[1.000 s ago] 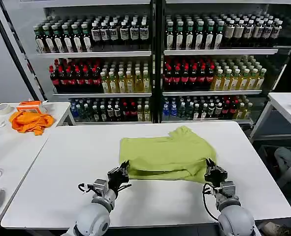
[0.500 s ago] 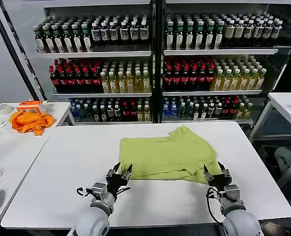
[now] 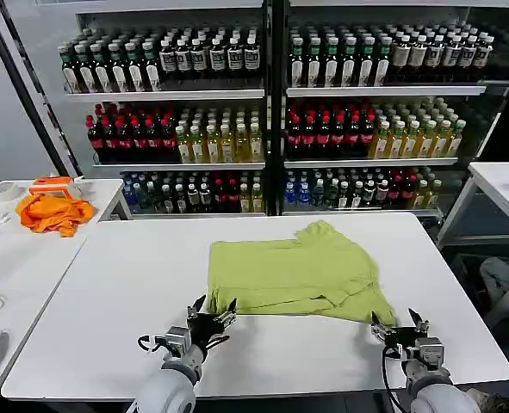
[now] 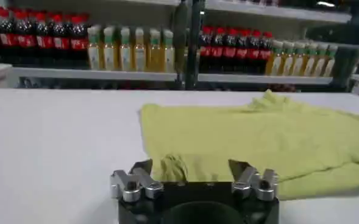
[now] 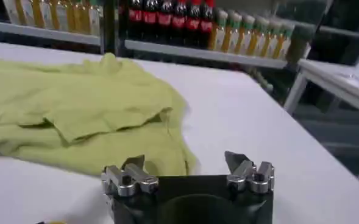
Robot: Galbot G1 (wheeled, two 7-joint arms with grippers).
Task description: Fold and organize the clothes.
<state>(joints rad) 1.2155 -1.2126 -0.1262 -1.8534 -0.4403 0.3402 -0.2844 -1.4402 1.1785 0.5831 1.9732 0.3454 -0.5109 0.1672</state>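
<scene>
**Two Claws Closing at the Near Edge of a Part-Folded T-shirt**

The lime-green T-shirt (image 3: 295,274) lies on the white tabletop (image 3: 108,301), roughly centred, folded into an uneven block with one bunched peak at its far edge. The left claw (image 3: 209,315) hovers just beside the near left corner, jaws closing. The right claw (image 3: 402,327) sits just off the near right corner, likewise closing.

Risks:
- The soft fabric may slip or spring back, since the near hem (image 5: 75,155) lies loose in stacked layers.
- A pinch at either corner could catch only the top layer, dragging the fold askew.
- Uneven pull between the arms would skew the block further.

Not determinable:
- How many layers lie under the top surface.
- Where the collar and sleeves sit within the fold.
- Whether the near left corner (image 4: 170,165) is tucked or merely crumpled.
</scene>
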